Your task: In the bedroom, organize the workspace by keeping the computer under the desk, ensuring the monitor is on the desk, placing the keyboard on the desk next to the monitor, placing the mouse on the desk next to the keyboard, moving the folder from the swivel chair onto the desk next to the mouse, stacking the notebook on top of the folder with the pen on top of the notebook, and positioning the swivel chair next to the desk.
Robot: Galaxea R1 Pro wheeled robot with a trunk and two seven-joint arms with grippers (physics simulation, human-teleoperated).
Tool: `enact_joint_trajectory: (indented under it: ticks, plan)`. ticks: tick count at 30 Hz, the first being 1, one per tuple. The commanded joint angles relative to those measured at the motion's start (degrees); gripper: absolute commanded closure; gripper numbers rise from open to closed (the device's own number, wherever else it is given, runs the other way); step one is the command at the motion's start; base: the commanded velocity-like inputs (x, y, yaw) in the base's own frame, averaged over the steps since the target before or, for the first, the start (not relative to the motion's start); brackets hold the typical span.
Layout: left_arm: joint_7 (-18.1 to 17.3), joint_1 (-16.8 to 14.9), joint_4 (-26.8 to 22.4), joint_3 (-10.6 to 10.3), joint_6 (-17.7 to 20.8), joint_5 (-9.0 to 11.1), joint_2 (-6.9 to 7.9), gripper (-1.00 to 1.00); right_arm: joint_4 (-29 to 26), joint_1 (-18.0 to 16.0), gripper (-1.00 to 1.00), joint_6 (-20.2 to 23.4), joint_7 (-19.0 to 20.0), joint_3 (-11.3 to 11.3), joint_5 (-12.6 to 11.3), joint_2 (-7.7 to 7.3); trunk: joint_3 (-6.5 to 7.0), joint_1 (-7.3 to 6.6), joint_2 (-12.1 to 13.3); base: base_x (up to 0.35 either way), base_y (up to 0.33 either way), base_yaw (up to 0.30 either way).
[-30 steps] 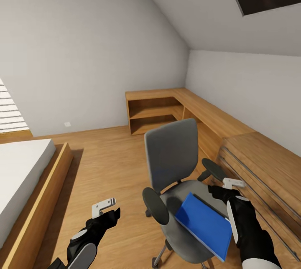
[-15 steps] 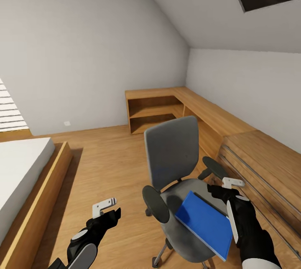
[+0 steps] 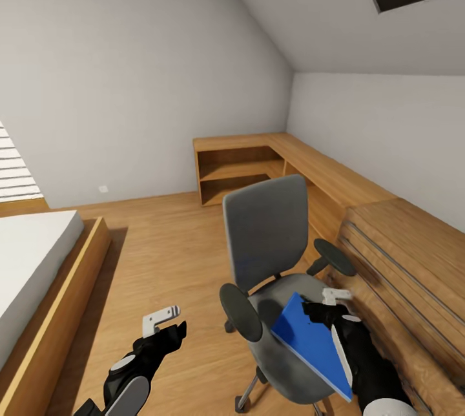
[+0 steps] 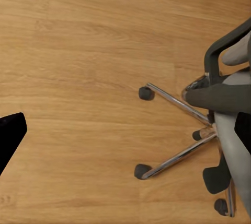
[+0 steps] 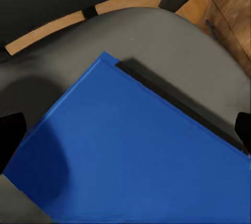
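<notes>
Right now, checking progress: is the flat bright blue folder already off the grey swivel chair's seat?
No, the flat bright blue folder lies on the grey swivel chair seat.

Left end effector (image 3: 166, 319) low — right end effector (image 3: 329, 303) extended, fingers spread.

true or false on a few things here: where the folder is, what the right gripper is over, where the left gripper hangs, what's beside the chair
1. The folder lies on the swivel chair seat. True.
2. The right gripper is over the folder. True.
3. The left gripper grips the chair's armrest. False: it hangs over the bare floor, apart from the chair.
4. A black desk stands right of the chair. False: a light wood dresser stands there.
5. A bed lies left of the chair. True.
</notes>
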Motion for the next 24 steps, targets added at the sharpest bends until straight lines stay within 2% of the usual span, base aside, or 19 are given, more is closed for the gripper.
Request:
enact_joint_trajectory:
  ticks: [1, 3, 8, 9, 10, 13, 15, 18, 24]
  plan:
    - [0.4, -0.1, -0.1, 0.0, 0.1, 0.3, 0.06, -1.0, 3.7, -1.1, -1.0, -1.4, 0.5, 0.0, 0.7, -0.05, -0.24, 0.22, -0.5, 0.0, 0.0, 0.0]
    - [0.4, -0.1, -0.1, 0.1, 0.2, 0.3, 0.06, -1.0, 9.3, -4.1, -1.0, -3.7, 0.4, 0.2, 0.7, -0.36, -0.6, 0.66, -1.3, 0.0, 0.0, 0.0]
    - [0.4, -0.1, -0.1, 0.1, 0.2, 0.3, 0.06, -1.0, 9.3, -4.1, -1.0, -3.7, 0.4, 0.2, 0.7, -0.36, -1.5, 1.76, -3.3, 0.0, 0.0, 0.0]
    - [0.4, -0.1, -0.1, 0.1, 0.2, 0.3, 0.06, -1.0, 11.2, -5.4, -1.0, -4.5, 0.4, 0.2, 0.7, -0.51, -1.68, 1.98, -3.7, 0.0, 0.0, 0.0]
    - [0.4, -0.1, -0.1, 0.2, 0.2, 0.3, 0.06, -1.0, 16.7, -9.0, -1.0, -6.8, 0.4, 0.3, 0.6, -1.41, -1.86, 2.2, -4.1, 0.0, 0.0, 0.0]
    - [0.4, -0.1, -0.1, 0.4, 0.2, 0.3, 0.06, -1.0, 26.0, -15.3, -1.0, -10.4, 0.3, 0.2, 0.4, -3.39, -2.4, 2.86, -5.3, 0.0, 0.0, 0.0]
    - [0.4, -0.1, -0.1, 0.5, 0.2, 0.3, 0.06, -1.0, 29.2, -17.4, -1.0, -11.6, 0.3, 0.1, 0.4, -4.06, -2.75, 3.3, -6.1, 0.0, 0.0, 0.0]
    - [0.4, -0.1, -0.1, 0.4, 0.2, 0.3, 0.04, -1.0, 31.6, -19.0, -1.0, -12.7, 0.6, 0.0, 0.2, -4.41, -3.29, 3.96, -7.3, 0.0, 0.0, 0.0]
    - [0.4, -0.1, -0.1, 0.4, 0.2, 0.3, 0.06, -1.0, 32.8, -19.6, -1.0, -13.1, 0.7, 0.0, 0.1, -4.34, -4.37, 5.28, -9.7, 0.0, 0.0, 0.007]
